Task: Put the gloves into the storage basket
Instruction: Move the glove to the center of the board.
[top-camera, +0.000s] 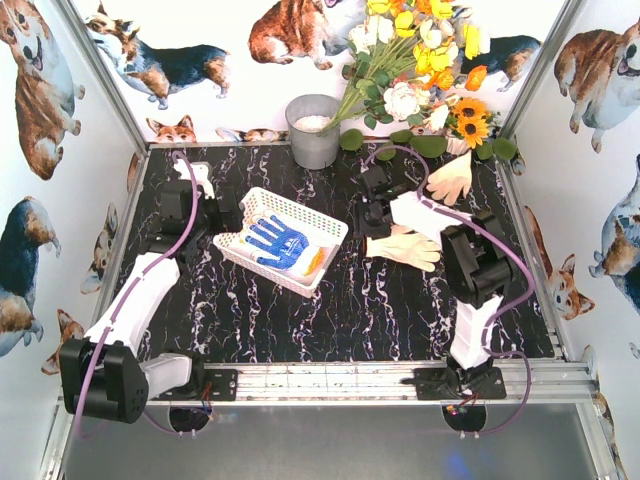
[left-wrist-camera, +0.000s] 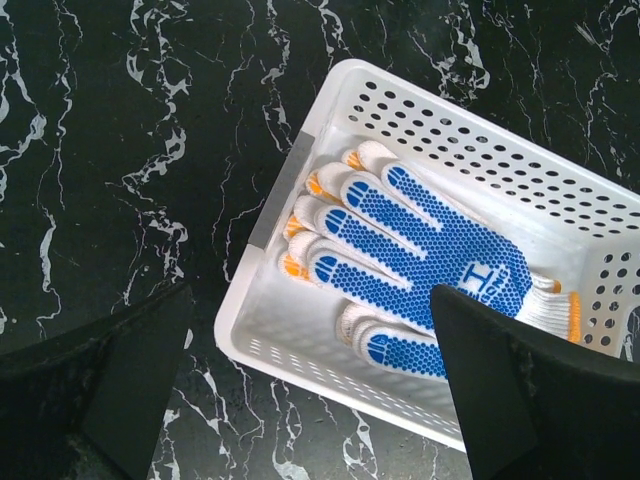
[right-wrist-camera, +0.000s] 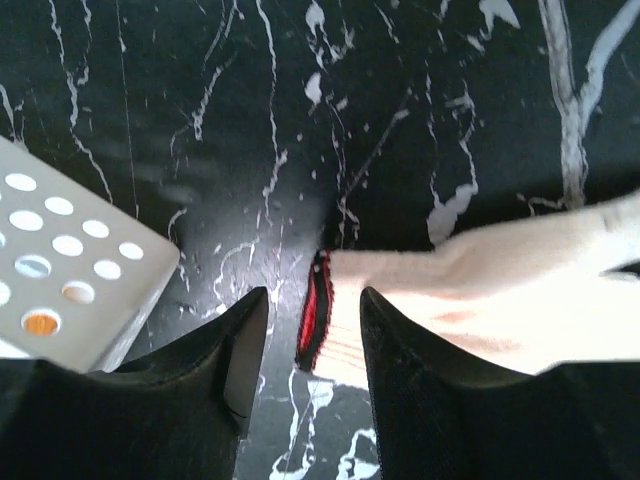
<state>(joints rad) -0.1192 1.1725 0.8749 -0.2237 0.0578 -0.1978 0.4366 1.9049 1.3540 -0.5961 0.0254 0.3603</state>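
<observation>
The white storage basket (top-camera: 300, 208) stands left of centre, with a blue-and-white glove (top-camera: 277, 240) lying flat inside it over other gloves. My left gripper (top-camera: 226, 216) hovers over the basket's left end (left-wrist-camera: 480, 160), open wide and holding nothing, with the blue-dotted glove (left-wrist-camera: 430, 240) below it. A cream glove (top-camera: 408, 249) lies on the table right of the basket. My right gripper (top-camera: 372, 230) is low over that glove's cuff. In the right wrist view the red-edged cuff (right-wrist-camera: 318, 318) sits between the fingers of the closing gripper (right-wrist-camera: 313, 295), with a gap on the left side.
Another cream glove (top-camera: 452, 178) lies at the back right by the artificial flowers (top-camera: 420, 60). A grey metal bucket (top-camera: 313, 130) stands behind the basket. The basket's corner (right-wrist-camera: 70, 270) is just left of my right gripper.
</observation>
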